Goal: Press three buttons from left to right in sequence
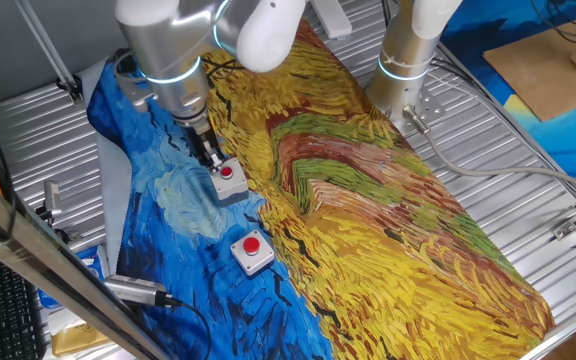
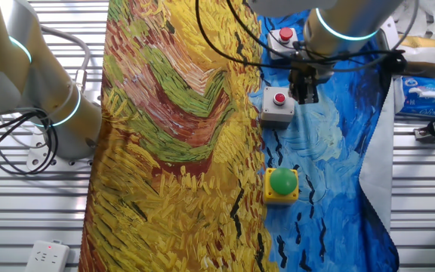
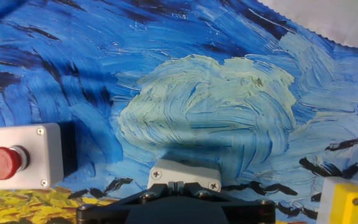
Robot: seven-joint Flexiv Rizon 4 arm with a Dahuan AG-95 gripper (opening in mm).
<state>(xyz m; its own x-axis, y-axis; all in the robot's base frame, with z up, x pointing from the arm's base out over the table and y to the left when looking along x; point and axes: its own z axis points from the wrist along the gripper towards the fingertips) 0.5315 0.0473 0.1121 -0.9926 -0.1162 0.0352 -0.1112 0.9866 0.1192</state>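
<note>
The gripper [image 2: 305, 94] is hovering at the middle red button [image 2: 279, 98], centre-right of frame; finger state cannot be told. The green button [image 2: 282, 182] is lying below, the far red button [image 2: 285, 35] above.

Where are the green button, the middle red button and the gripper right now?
green button [image 2: 282, 181]: the other fixed view, hidden behind the arm.
middle red button [image 2: 279, 97]: the other fixed view, on its red cap.
gripper [image 2: 305, 97]: the other fixed view, at its tip.
</note>
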